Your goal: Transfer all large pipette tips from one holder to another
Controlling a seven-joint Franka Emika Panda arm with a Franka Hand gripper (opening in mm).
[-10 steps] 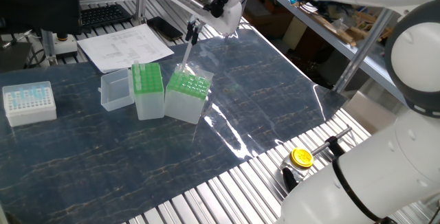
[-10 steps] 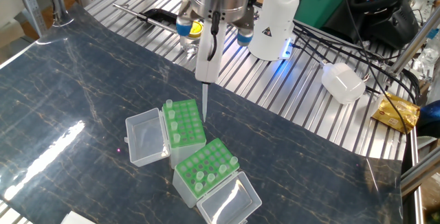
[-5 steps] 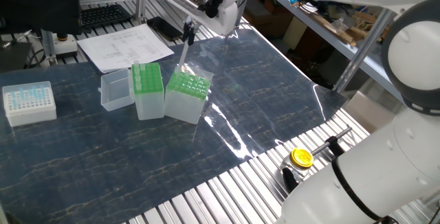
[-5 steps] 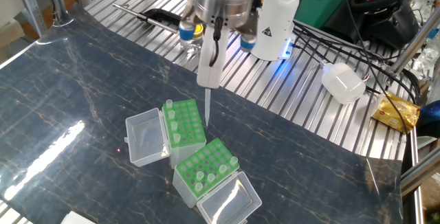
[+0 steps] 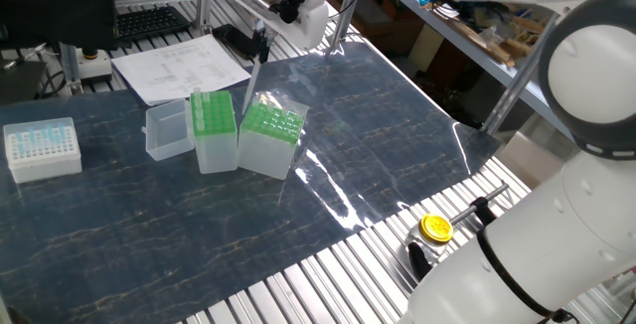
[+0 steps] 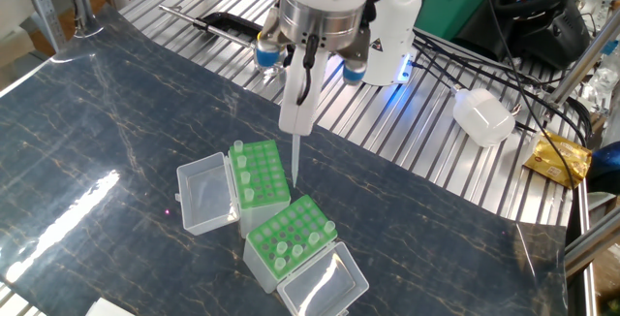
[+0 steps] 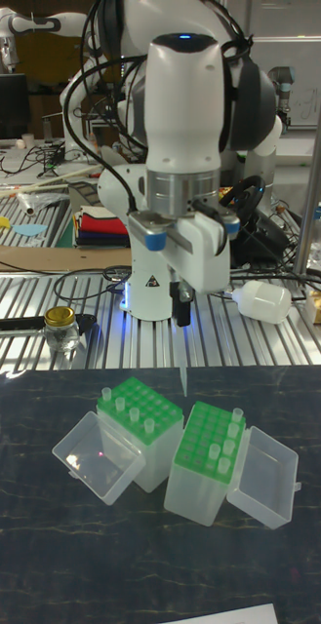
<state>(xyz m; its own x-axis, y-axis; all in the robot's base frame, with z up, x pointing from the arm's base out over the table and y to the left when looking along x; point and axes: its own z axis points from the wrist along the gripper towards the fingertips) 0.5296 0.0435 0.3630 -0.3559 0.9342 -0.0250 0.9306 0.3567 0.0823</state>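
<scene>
Since the earlier frame your claw (image 6: 294,112) has shifted toward the narrower box (image 6: 262,173), clenched on one large pipette tip (image 6: 294,166) hanging just above its green rack. Keep the tip vertical and centre it over a free hole before lowering.

A large pipette tip (image 6: 294,164) hangs upright above the two green-topped boxes (image 6: 262,173), seemingly touching neither.
</scene>
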